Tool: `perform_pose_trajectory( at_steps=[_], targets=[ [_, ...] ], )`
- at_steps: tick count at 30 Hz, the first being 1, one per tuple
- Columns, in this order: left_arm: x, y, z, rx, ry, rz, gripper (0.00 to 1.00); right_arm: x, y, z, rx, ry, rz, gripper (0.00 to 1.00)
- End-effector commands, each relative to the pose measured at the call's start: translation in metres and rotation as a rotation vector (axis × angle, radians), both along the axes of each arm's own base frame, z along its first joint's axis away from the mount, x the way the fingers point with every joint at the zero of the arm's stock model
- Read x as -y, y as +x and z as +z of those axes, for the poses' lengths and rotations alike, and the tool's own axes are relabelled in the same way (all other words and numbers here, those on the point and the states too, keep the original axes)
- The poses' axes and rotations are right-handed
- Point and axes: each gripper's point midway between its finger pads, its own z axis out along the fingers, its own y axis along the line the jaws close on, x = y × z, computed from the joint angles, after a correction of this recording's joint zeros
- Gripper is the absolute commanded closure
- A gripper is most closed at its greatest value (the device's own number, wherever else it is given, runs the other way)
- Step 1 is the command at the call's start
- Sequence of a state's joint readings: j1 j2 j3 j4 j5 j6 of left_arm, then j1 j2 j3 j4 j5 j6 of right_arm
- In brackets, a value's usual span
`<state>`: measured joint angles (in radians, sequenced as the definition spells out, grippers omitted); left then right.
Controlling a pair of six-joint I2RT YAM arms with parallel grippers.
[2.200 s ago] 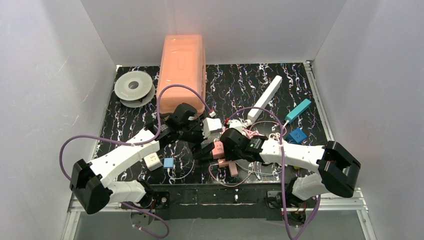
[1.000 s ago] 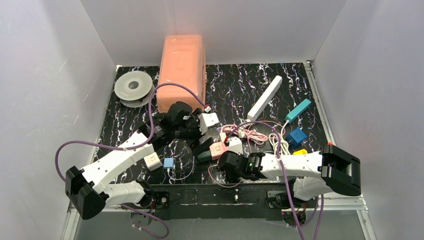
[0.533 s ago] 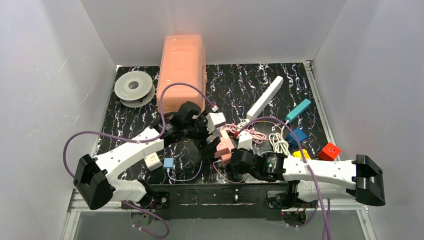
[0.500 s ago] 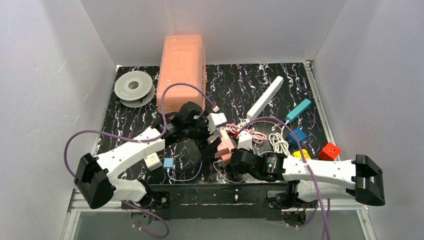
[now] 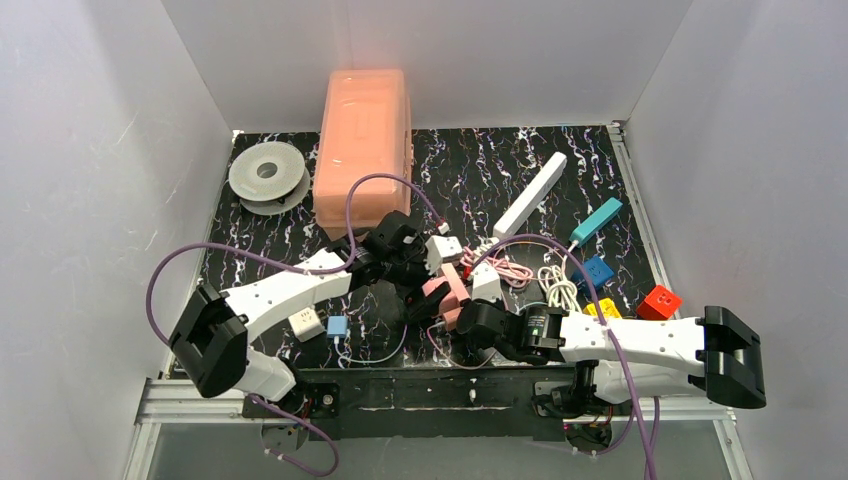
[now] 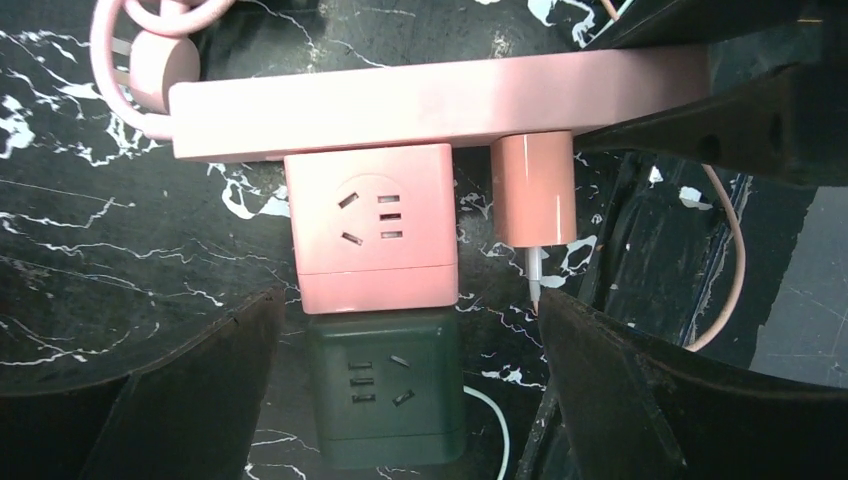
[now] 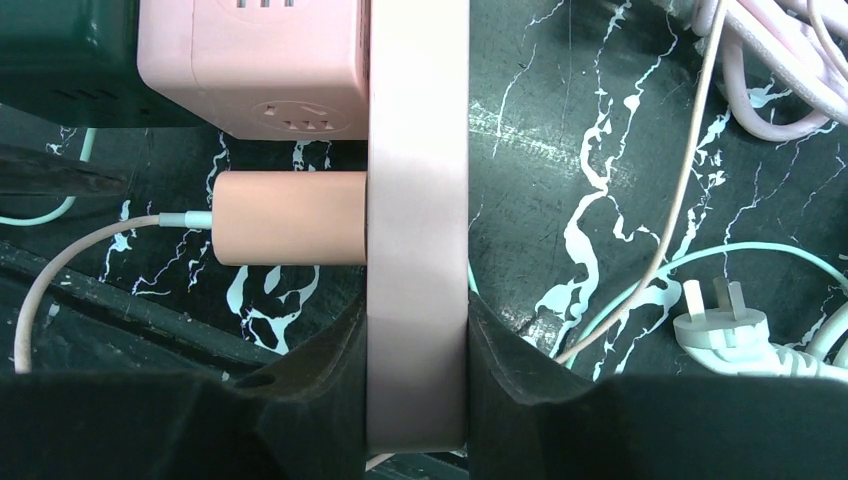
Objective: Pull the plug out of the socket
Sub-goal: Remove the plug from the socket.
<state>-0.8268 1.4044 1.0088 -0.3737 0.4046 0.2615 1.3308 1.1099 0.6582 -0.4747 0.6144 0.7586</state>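
Top view: pink socket strip (image 5: 447,293) seen mid-table among cables, between both arms. Grips too small to judge here.

Left wrist view: left gripper (image 6: 408,300) spread wide, nothing gripped, fingers set either side of pink cube plug (image 6: 375,240). Cube seated in strip. Small pink charger (image 6: 533,190) plugged in just beside it. Dark green cube (image 6: 383,400) touching pink cube's outer end.

Right wrist view: right gripper (image 7: 418,350) clamped on strip, its narrow sides pinched.

Handling, as judged: pink cube probably plug meant. Hard, light, smooth plastic, prongs likely held tight. Best taken by flat opposite sides and pulled straight off while strip is kept braced.
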Motion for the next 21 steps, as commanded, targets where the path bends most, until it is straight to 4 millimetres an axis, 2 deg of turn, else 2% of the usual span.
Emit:
perform_pose_trajectory(
  at_steps=[1, 6, 12, 18, 21],
  targets=[
    [0.009, 0.002, -0.008, -0.018, -0.017, 0.005, 0.02, -0.028, 0.018, 0.041, 0.100, 0.134, -0.033, 0.99],
    [0.022, 0.010, -0.012, -0.024, -0.018, -0.008, 0.02, -0.030, 0.019, 0.046, 0.111, 0.148, -0.028, 0.99],
    [0.025, 0.017, -0.022, -0.019, 0.007, -0.014, 0.03, -0.031, 0.017, 0.053, 0.115, 0.172, -0.012, 0.99],
    [0.028, 0.024, -0.023, -0.023, 0.014, 0.031, 0.28, -0.031, 0.015, 0.053, 0.107, 0.201, -0.005, 0.99],
    [0.031, 0.024, -0.023, -0.036, 0.007, 0.043, 0.33, -0.036, 0.015, 0.058, 0.109, 0.223, -0.002, 0.99]
  ],
)
